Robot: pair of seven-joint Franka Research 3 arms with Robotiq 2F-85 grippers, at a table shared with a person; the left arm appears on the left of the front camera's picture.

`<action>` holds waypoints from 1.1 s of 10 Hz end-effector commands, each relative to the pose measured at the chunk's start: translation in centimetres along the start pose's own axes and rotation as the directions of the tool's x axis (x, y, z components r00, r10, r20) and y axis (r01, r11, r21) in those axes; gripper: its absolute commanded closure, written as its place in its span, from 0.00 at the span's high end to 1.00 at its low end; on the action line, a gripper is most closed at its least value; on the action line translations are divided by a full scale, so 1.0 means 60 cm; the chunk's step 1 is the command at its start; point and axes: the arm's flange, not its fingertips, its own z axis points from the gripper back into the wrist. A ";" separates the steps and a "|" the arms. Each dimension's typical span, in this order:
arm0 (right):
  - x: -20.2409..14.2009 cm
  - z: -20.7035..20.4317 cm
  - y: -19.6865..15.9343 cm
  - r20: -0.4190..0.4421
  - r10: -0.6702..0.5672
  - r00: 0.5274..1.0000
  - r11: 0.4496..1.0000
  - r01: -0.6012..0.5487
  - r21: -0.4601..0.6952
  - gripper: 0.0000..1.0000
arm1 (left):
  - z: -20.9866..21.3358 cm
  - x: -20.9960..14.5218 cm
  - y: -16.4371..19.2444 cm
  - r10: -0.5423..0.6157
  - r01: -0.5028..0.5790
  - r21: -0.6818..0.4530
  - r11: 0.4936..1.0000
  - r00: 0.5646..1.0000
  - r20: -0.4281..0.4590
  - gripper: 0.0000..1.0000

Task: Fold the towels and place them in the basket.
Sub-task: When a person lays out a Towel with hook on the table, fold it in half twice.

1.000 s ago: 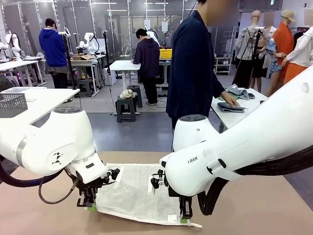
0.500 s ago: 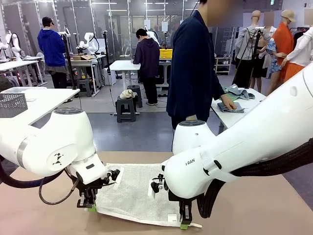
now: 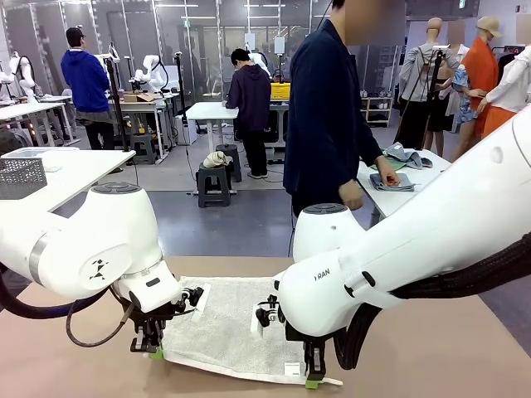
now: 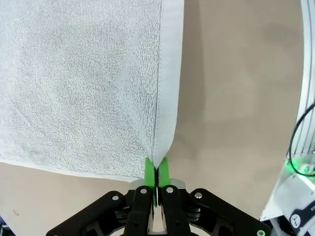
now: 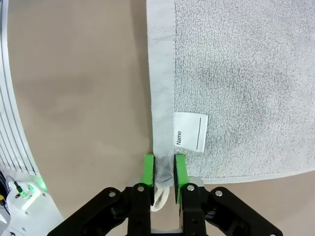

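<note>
Front view: the towel point(image 3: 222, 327) lies flat on the table point(image 3: 431, 352), midway along its near edge. It is cream-white, a single layer, not yet folded. I read its long axis as running away from that near edge, with the hemmed short ends pointing at the table's near and far sides; foreshortening leaves me less than sure. A name tag point(image 5: 190, 132) sits just inside the hem at the near right corner. My left gripper point(image 4: 156, 169) is clamped on the near left corner, pads pressed together with the hem between them. My right gripper point(image 5: 164, 169) pinches the near right corner's hem likewise. So I judge the first fold is in hand: grasp made, lift not begun. Next I need both corners raised together, level, and carried over to the far edge, keeping the cloth taut so it lands square.
</note>
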 end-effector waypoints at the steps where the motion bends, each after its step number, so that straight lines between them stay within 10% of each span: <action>1: 0.000 -0.006 -0.007 0.012 0.018 1.000 1.000 -0.018 0.002 0.03 | 0.000 0.000 0.002 -0.004 0.004 -0.023 1.000 1.000 0.011 0.00; 11: 0.000 0.111 -0.025 -0.002 0.026 1.000 0.992 -0.026 -0.123 0.00 | 0.061 -0.005 0.035 -0.015 0.014 0.055 0.998 1.000 0.016 0.00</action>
